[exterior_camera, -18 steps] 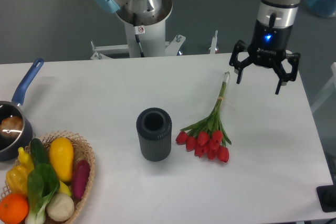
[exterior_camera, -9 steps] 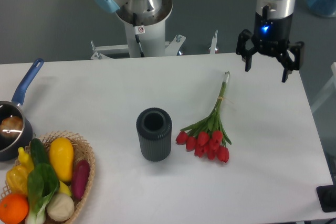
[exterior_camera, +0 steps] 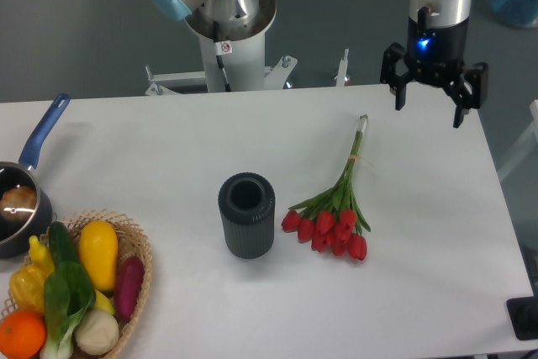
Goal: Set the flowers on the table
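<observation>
The grey UR5e arm's wrist comes down from the top right edge, pointing downward at a tilt. Its black 2-finger gripper hangs with both fingers spread wide apart, holding nothing. A blue light glows on the gripper body.

Worktop: white, straight edges.
Centre: dark ribbed vase, upright.
Beside it: red tulips lying flat.
Left edge: blue-handled pan, wicker vegetable basket.

Showing: flowers wearing red heads, green leaves and pale green stems; counter appearing plain white; vase showing dark ribbing; gripper appearing black, glowing blue.
</observation>
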`<state>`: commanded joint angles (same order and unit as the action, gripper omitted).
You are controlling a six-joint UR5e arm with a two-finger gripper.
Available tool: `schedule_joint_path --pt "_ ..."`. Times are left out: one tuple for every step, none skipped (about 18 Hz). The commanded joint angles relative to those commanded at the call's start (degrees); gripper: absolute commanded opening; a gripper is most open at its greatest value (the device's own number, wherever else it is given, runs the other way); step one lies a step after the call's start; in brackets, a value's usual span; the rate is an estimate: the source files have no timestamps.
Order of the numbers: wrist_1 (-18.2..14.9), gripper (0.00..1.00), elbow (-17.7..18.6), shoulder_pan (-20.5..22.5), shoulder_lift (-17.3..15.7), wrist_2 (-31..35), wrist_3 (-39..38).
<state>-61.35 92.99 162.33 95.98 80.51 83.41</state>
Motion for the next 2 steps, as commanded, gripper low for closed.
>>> schedule_joint_path --pt "0.00 1.00 0.00 0.00 0.00 0.00 0.00" --pt "0.00 1.00 0.00 0.00 0.00 0.00 -0.09"
